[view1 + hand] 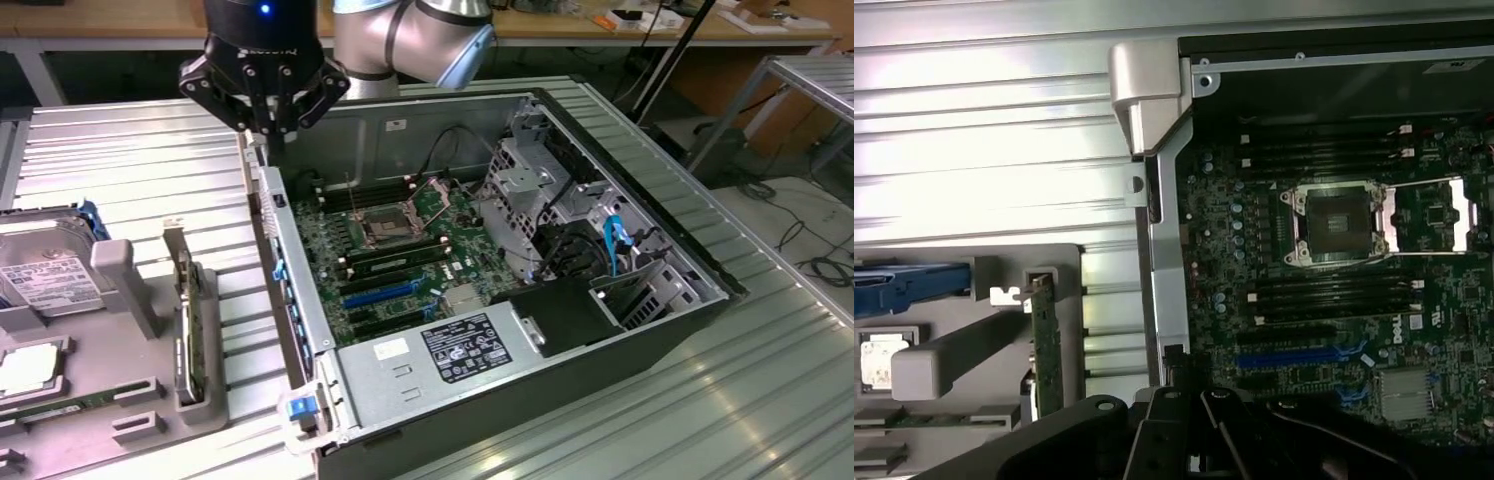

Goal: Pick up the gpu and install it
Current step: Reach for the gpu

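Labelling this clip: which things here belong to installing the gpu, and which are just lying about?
Belong: gpu, on edge in the grey holder; motherboard in the open case; hand over the case's edge.
Lying about: hard drive; memory stick low in the holder.

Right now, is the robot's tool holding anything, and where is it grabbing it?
Nothing is held. The tool hangs over the computer case's edge, and the gpu stands on its edge in the gray holder, apart from it.
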Available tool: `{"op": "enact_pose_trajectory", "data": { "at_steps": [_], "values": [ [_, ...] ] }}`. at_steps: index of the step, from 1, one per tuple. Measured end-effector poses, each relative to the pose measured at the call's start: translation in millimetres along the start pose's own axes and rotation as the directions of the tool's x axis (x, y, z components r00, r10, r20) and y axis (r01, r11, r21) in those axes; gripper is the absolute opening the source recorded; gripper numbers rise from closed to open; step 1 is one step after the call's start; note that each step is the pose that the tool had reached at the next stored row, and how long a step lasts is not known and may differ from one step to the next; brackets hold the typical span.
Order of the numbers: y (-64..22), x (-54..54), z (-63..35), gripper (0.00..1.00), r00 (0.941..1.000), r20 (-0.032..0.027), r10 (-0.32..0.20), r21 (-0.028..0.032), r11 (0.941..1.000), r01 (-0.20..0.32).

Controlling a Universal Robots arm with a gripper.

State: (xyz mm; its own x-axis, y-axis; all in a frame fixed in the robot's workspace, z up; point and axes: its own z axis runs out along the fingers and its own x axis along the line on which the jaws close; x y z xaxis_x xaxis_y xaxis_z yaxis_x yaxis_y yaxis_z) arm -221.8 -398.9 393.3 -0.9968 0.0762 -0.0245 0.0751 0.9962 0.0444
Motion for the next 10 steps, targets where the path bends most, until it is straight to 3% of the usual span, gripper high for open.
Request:
{"op": "enact_pose_trajectory", "data": {
  "at_steps": [10],
  "values": [
    [-1.3, 16.7, -0.5, 0.11, 1.0000, 0.0000, 0.000, 0.0000, 1.0000, 0.000]
  ]
}}
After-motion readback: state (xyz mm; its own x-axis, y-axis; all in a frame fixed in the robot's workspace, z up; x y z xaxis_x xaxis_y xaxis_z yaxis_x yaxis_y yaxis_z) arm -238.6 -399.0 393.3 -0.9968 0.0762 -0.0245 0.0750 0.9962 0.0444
